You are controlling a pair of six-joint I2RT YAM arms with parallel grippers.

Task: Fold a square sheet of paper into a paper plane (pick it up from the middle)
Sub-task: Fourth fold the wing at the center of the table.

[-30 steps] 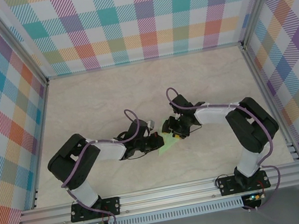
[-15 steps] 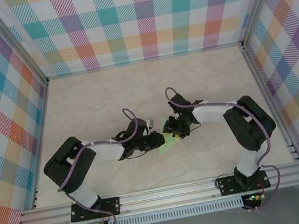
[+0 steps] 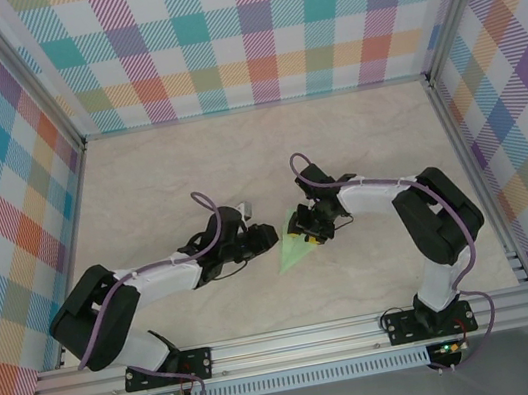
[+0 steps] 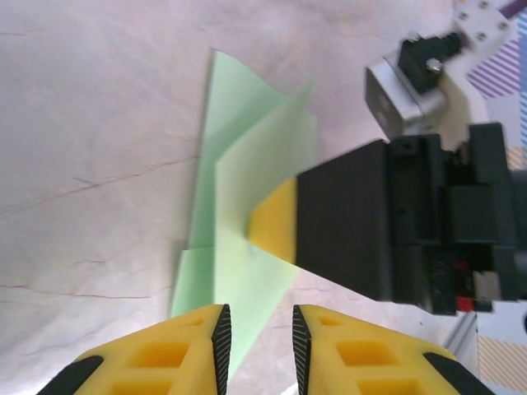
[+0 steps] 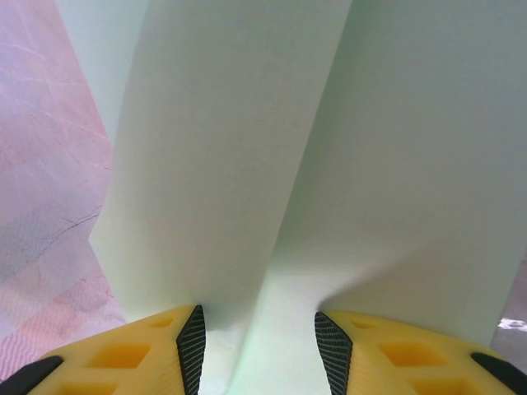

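Top external: one folded paper (image 3: 290, 254); left claw (image 3: 268, 238) narrowly open, right claw (image 3: 304, 238) open astride fold.

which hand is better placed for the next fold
Right, probably: the right hand sits at the folded paper, fingers astride its ridge; the left hand is open, gripping nothing.

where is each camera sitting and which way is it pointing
Top external: above and behind the bases, looking down at the table; both arms, left gripper and right gripper at the folded paper.
Left wrist: on the left arm, facing along its yellow fingers to the paper and right gripper.
Right wrist: close over the paper, its own fingers at the bottom.
Shared: the paper in all three.
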